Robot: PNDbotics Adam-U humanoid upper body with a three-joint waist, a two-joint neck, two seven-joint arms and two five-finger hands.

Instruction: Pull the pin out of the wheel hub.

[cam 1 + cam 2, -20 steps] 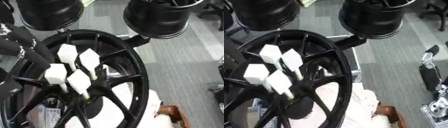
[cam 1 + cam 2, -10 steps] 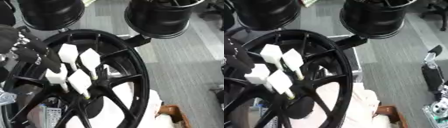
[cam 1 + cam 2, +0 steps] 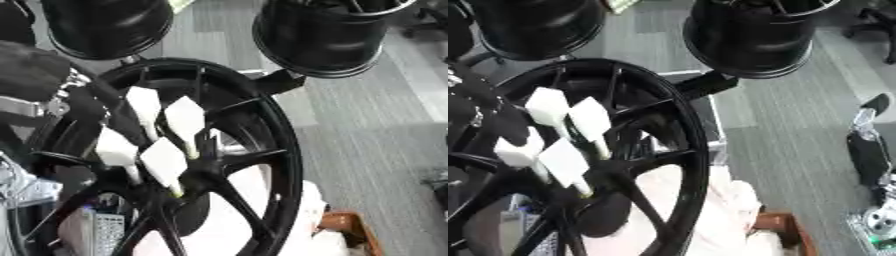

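Firstly, locate pins (image 3: 185, 117) at centre of hub (image 3: 282, 150): white block heads raised, thin stems seated among spokes. Treat as light, rigid, probably smooth. Take one by its block head, across flat faces; draw along stem axis. Left hand (image 3: 39, 75) blurred at hub's left rim, right hand (image 3: 872, 150) at right edge: state of fingers cannot be told.

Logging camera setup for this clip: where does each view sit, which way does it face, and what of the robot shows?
Left eye view: head camera, looking down at the black wheel with four white pins at its hub; the robot's black left arm enters at left.
Right eye view: same head, set slightly to the right, same downward look; the right robot hand shows at the right edge.
Shared: wheel, pins, two black rims beyond, grey floor.
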